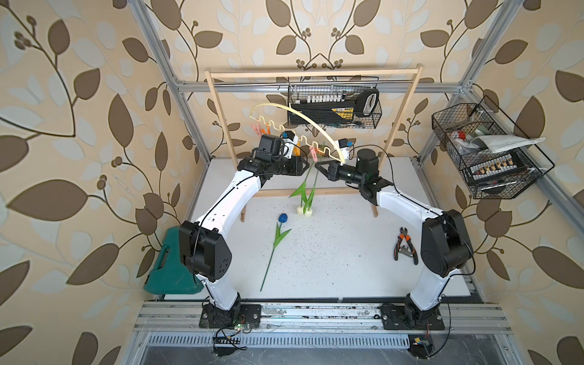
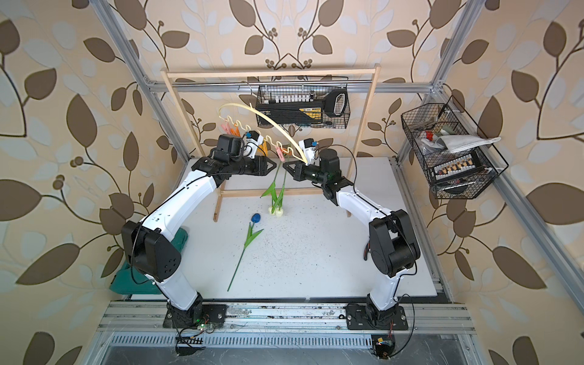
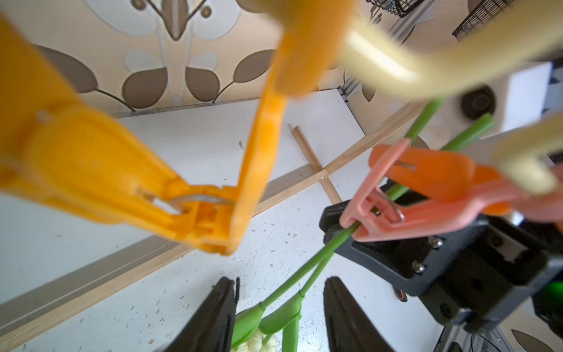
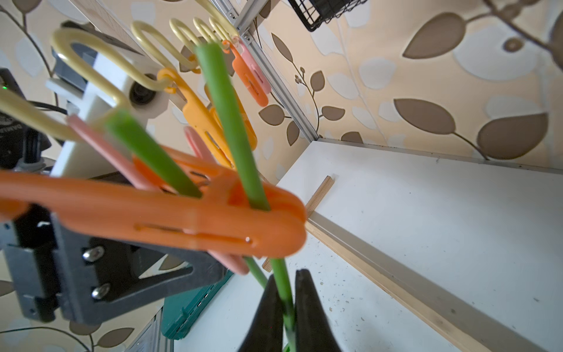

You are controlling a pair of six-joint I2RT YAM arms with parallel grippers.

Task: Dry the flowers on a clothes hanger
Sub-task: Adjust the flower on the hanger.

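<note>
two cream tulips [image 1: 305, 211] hang from hanger [image 1: 316, 124], blue tulip [image 1: 279, 235] lies mid table [image 1: 347, 252]

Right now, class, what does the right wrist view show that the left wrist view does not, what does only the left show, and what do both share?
Only the right wrist view: a teal case, and clearly the right gripper shut on one green stem. Only the left wrist view: cream tulip heads, seen past the open left gripper. Both: the yellow hanger, pink clothespin, orange clothespin, two green stems.
</note>
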